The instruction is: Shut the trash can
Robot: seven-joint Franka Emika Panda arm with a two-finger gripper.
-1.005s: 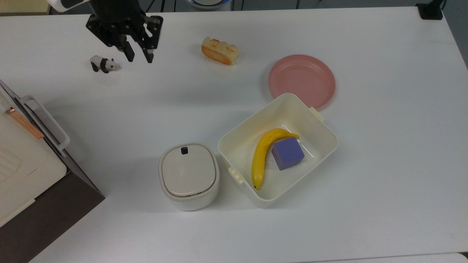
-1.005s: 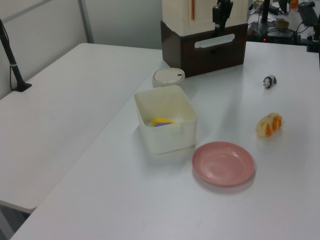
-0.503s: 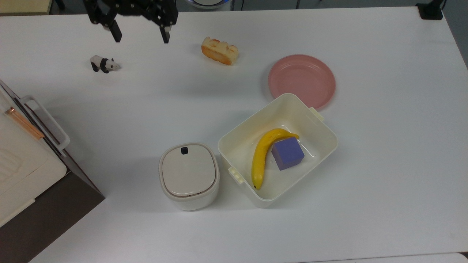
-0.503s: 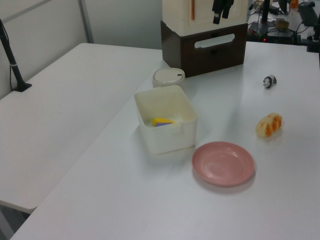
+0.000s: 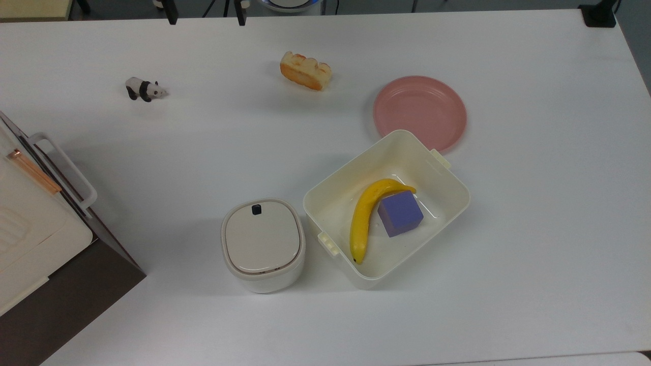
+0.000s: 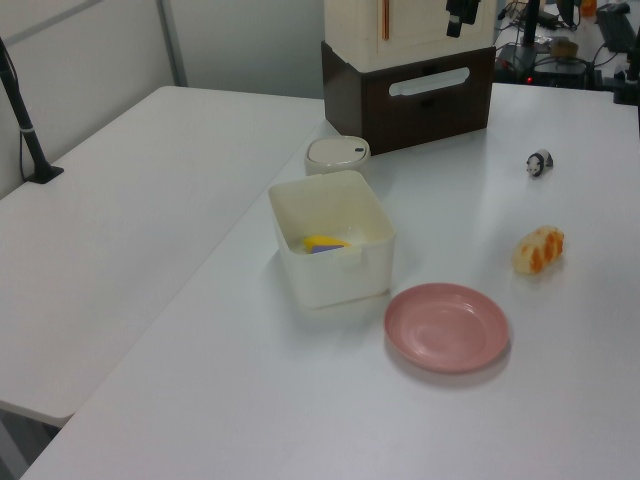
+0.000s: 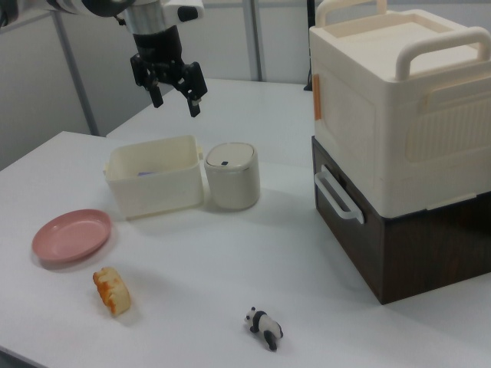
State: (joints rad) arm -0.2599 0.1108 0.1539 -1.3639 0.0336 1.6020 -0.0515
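Gripper point(image 7: 175, 100) hanging high above the table point(image 5: 534, 213) in the right view, fingers pointing straight down, wrist vertical under the white arm point(image 7: 92, 6) reaching in from the right view's upper left. Fingers spread wide apart, gripping nothing. Two dark fingertips point(image 5: 172, 15) poking in at the top view's upper edge, well apart from everything on the table.

Trash can point(image 5: 263, 245) sitting upright near the top view's lower middle, lid lying flat and shut, black button point(image 5: 256, 209) facing up. Standing just beside the cream tub point(image 5: 325, 198) on the top view's left; touching or not, cannot tell. Banana point(image 5: 367, 216) and purple cube point(image 5: 400, 213) lying in the tub. Pink plate point(image 5: 420, 112), bread piece point(image 5: 305, 70) and panda figure point(image 5: 144, 89) sitting well apart. Stacked drawer unit point(image 7: 399, 146) standing at the right view's right.
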